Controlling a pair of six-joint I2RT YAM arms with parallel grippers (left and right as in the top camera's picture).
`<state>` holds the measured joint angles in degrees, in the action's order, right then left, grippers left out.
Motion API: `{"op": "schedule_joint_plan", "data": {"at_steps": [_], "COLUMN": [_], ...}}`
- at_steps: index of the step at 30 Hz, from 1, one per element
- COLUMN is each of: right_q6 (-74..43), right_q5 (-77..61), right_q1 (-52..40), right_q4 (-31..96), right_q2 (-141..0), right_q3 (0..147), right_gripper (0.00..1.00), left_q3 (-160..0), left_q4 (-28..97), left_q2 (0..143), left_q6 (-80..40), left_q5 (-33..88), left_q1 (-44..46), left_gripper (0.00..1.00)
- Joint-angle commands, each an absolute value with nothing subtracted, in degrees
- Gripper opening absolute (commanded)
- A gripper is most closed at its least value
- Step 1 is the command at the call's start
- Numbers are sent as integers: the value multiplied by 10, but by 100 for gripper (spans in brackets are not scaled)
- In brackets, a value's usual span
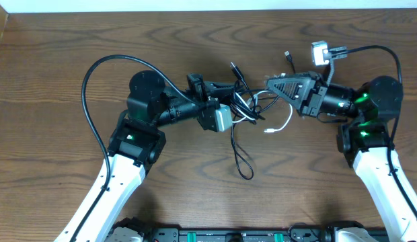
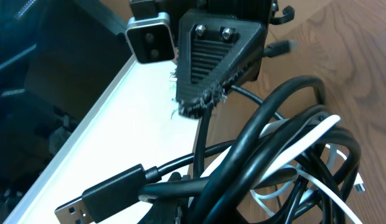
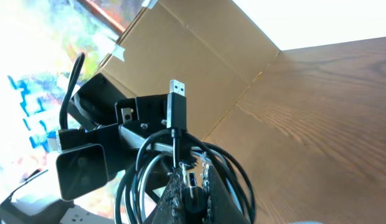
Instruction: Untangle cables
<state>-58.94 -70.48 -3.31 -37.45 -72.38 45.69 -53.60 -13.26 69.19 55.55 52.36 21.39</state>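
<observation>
Black thin cords (image 2: 268, 124) and one white cord (image 2: 324, 124), knotted mid-table between my grippers.
I see the left gripper (image 1: 234, 111) pinching the bundle. The right gripper (image 3: 192, 175) pinches one black cord (image 3: 174, 148), its USB plug (image 3: 176, 102) pointing out sideways toward the back of the table.

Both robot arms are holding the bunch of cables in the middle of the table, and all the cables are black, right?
Not quite. The cables are not all black: one white cable curls out of the mostly black tangle, as the overhead view shows. The left arm and the right arm do both hold the bunch in the middle of the table.
</observation>
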Motion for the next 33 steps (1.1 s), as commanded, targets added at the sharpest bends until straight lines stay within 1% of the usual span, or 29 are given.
{"op": "schedule_joint_plan", "data": {"at_steps": [1,7,8,9,10,12,13,14,15,16,17,20,25,29,33], "right_q6": [-575,-563,-563,-562,-561,-555,-552,-552,-552,-552,-552,-553,-575,-606,-613], "right_q5": [-683,-687,-693,-697,-700,-700,-697,-690,-683,-673,-665,-646,-642,-639,-637], "right_q1": [-2,5,4,4,4,4,4,4,4,4,4,4,-1,-16,-46], "right_q4": [-366,-336,-336,-336,-336,-337,-337,-337,-337,-337,-338,-342,-397,-442,-443], "right_q2": [-724,-724,-724,-724,-724,-724,-724,-724,-724,-724,-724,-724,-724,-724,-724], "right_q3": [460,460,460,460,460,460,460,460,460,460,460,460,460,460,460], "right_gripper": [1,1,2,7,13,31,45,57,66,73,78,82,83,84,85], "left_q3": [-546,-546,-546,-546,-546,-546,-546,-546,-546,-546,-546,-546,-546,-546,-545], "left_q4": [-136,-137,-137,-137,-137,-138,-138,-138,-137,-137,-138,-137,-137,-135,-135], "left_q2": [684,684,684,684,684,684,684,684,684,684,684,685,685,685,689], "left_q6": [559,557,557,557,557,557,557,557,557,557,557,557,557,557,557], "left_q5": [517,516,516,519,524,547,561,573,584,596,608,656,732,742,741], "left_q1": [195,183,183,183,183,183,183,183,183,183,183,183,183,187,187], "left_gripper": [8,7,7,7,7,8,8,7,7,8,7,7,7,7,7]}}
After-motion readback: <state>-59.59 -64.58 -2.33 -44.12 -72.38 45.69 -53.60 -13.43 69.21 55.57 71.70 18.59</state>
